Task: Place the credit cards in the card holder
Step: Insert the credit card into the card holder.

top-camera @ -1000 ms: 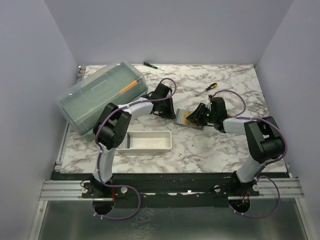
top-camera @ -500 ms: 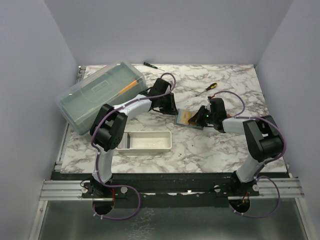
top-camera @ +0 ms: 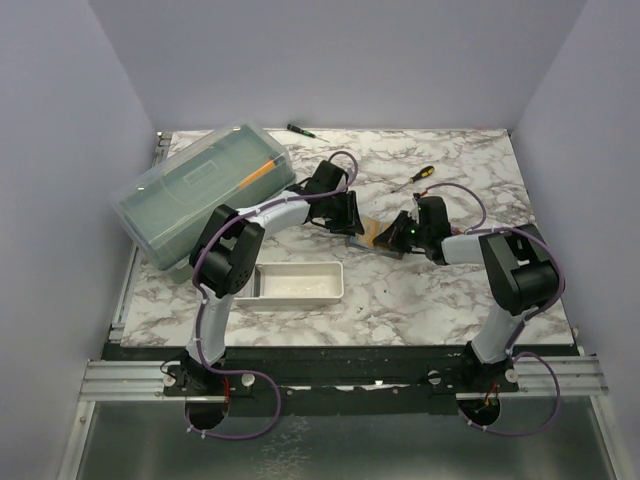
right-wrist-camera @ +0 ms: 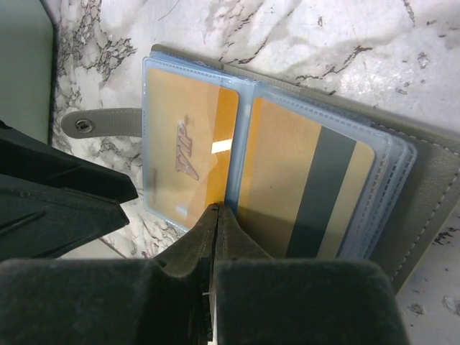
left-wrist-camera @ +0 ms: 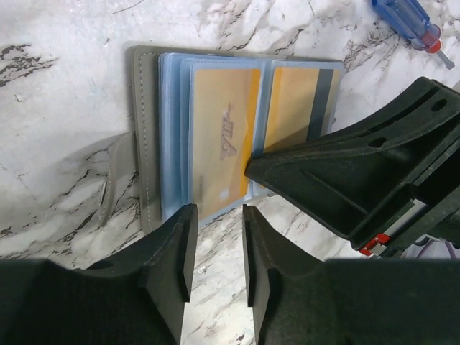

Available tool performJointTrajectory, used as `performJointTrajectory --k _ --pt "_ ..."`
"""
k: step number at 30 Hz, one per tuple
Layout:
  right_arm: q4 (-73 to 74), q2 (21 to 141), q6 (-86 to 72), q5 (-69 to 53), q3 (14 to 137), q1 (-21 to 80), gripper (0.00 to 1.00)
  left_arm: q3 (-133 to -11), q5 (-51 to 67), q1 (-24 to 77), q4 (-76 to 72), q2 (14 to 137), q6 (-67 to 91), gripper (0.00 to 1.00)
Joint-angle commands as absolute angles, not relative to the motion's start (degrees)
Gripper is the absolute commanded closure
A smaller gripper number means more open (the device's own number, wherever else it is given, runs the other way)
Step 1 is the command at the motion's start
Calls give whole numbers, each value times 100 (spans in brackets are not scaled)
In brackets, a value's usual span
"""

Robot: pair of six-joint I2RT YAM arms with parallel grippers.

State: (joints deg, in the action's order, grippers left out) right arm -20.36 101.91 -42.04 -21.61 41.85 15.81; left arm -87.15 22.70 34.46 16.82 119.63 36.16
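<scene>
A grey-veined marble table (top-camera: 400, 310) sits between plain lilac walls (top-camera: 330, 60). The card holder (left-wrist-camera: 147, 129) lies open on it; left jaws slightly apart, right jaws pressed together

Lower right corner of the card holder (left-wrist-camera: 147, 136) behind the right gripper (left-wrist-camera: 251, 169); blue screwdriver (left-wrist-camera: 406, 18) half beyond the top edge.
</scene>
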Motion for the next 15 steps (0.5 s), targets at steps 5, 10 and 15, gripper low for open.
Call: performJointTrajectory --k 5,10,15 --pt "-1842 10529 -4149 -2047 4160 1617 99 -8807 1921 3508 1635 12024 3488 59" --pt "-1841 10542 -4148 -2043 4177 1617 100 -8808 1786 3516 1635 12066 3460 55" --pt "-1835 10536 -4140 -2047 4180 1613 100 -8826 1792 3522 1635 12112 3428 54"
